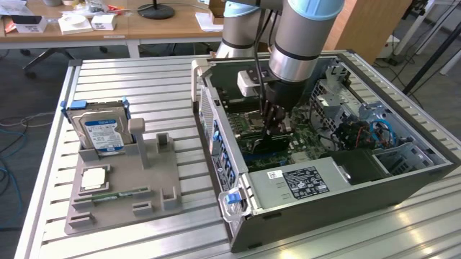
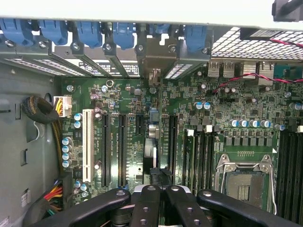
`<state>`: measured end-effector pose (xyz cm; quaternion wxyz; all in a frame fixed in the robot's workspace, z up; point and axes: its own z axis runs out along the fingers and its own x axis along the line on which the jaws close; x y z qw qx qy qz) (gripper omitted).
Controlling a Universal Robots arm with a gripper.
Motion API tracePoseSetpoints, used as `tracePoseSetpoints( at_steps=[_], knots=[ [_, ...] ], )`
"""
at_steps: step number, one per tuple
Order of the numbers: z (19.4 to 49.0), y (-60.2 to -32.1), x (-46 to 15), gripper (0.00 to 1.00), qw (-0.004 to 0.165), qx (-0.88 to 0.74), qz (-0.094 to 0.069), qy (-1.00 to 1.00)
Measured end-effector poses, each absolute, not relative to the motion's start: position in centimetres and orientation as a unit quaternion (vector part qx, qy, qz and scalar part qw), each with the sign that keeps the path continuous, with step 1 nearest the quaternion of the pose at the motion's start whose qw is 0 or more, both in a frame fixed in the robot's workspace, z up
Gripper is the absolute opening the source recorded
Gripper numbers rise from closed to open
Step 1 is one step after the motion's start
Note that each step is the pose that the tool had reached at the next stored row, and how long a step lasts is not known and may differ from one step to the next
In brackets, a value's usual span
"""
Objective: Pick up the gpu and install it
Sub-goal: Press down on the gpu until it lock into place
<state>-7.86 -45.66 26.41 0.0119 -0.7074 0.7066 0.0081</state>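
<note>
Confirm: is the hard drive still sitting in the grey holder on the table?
Yes, the hard drive stands upright in the grey holder, outside the computer case.

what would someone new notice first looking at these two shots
The robot arm reaching down into the open computer case, its gripper low over the green motherboard with a dark card beneath it. Next, the hard drive upright in the grey holder at the exterior view's left.
</note>
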Motion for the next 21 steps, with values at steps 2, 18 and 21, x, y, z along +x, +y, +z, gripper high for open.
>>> tracePoseSetpoints(
  at_steps=[2,18,21],
  knots=[
    [26.40,-45.66,-7.86,0.10,0.012,-0.707,0.008,0.707],
    [26.24,-45.66,-7.93,0.10,0.012,-0.707,0.008,0.707],
    [26.16,-45.66,-7.96,0.10,0.012,-0.707,0.008,0.707]
  ],
)
